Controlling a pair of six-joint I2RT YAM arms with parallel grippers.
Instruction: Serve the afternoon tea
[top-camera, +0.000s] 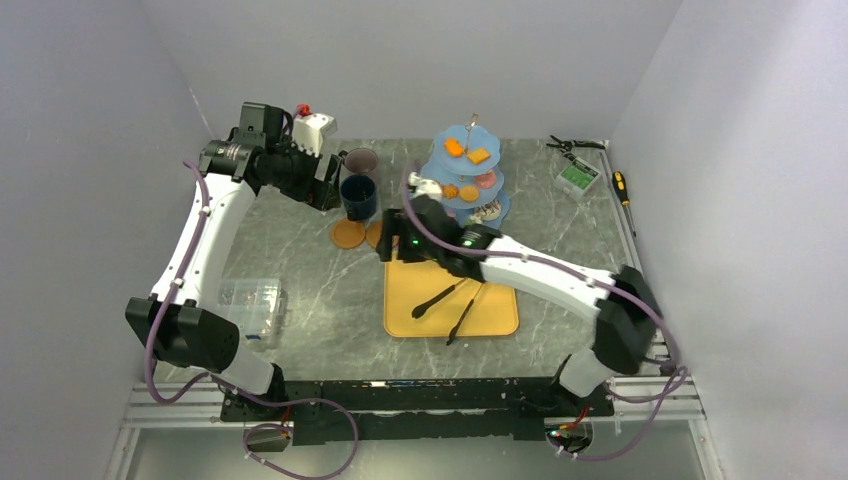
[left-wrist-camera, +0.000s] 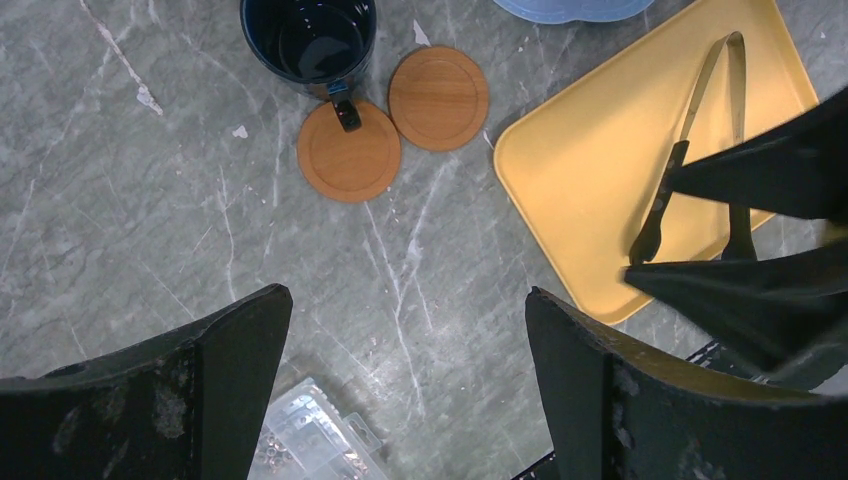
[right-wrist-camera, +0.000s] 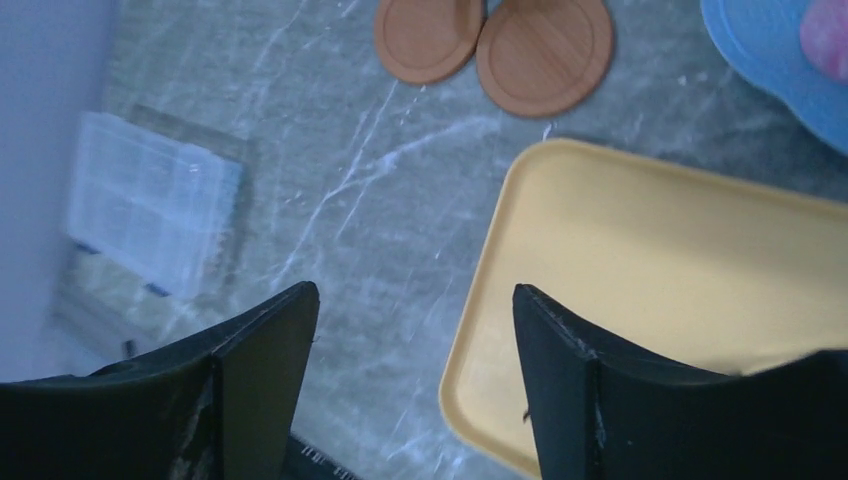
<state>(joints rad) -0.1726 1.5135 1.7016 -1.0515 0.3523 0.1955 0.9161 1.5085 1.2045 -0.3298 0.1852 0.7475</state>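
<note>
Your left fingers (left-wrist-camera: 200, 400) stand wide apart, holding nothing, above the bare tabletop (left-wrist-camera: 150, 200). Right fingers (right-wrist-camera: 250, 380): spread too, empty, over an edge of the yellow tray (right-wrist-camera: 650, 280). Dark-blue mug (left-wrist-camera: 320, 40) stands just beside two brown coasters (left-wrist-camera: 348, 152), mid-tabletop. Light-blue stand (top-camera: 468, 175), with orange biscuits (top-camera: 465, 150) on top, sits near the far edge.

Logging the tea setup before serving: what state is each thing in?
coasters: flat, bare
dark-blue mug: upright, empty, beside the coasters
mauve mug: upright
three-tier stand: upright, holding biscuits
black tongs: lying on the yellow tray
yellow tray: no food on it
left gripper: open, empty
right gripper: open, empty
</note>
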